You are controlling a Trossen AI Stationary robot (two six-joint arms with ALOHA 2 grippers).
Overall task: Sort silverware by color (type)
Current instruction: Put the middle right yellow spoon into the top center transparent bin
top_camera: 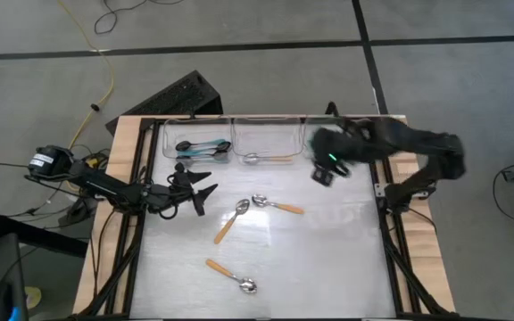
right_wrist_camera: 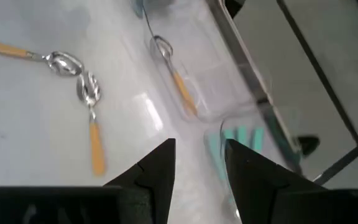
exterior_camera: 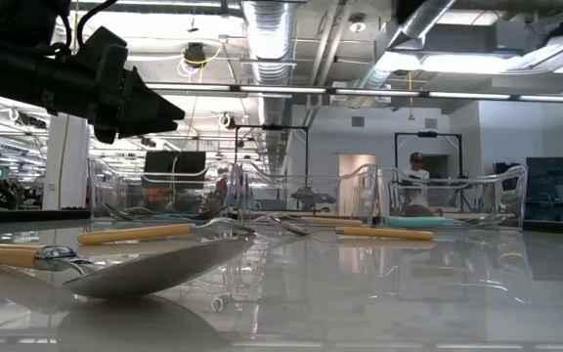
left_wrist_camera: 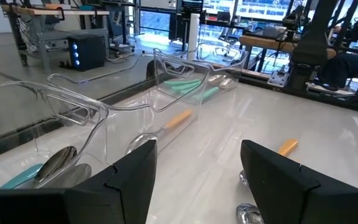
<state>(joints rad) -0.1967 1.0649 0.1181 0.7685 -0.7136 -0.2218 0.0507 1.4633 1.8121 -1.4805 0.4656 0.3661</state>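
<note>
Three clear bins stand along the table's far edge. The left bin (top_camera: 194, 143) holds blue-handled spoons. One orange-handled spoon lies in the middle bin (top_camera: 266, 147). The right bin (right_wrist_camera: 241, 134) holds teal-handled spoons. Three orange-handled spoons lie flat on the table: two with their bowls close together (top_camera: 233, 220) (top_camera: 277, 206), and one nearer the front (top_camera: 230, 275). My left gripper (top_camera: 205, 194) hovers open, well above the table's left, left of the spoon pair. My right gripper (top_camera: 322, 174) is raised high over the right bin, fingers (right_wrist_camera: 160, 168) apart with nothing between them.
A black ridged object (top_camera: 181, 94) lies off the table's far left corner. Dark frame rails (top_camera: 391, 241) run along the table's left and right sides. The table's right half is bare white surface (top_camera: 337, 259). A person (exterior_camera: 416, 176) stands in the room beyond.
</note>
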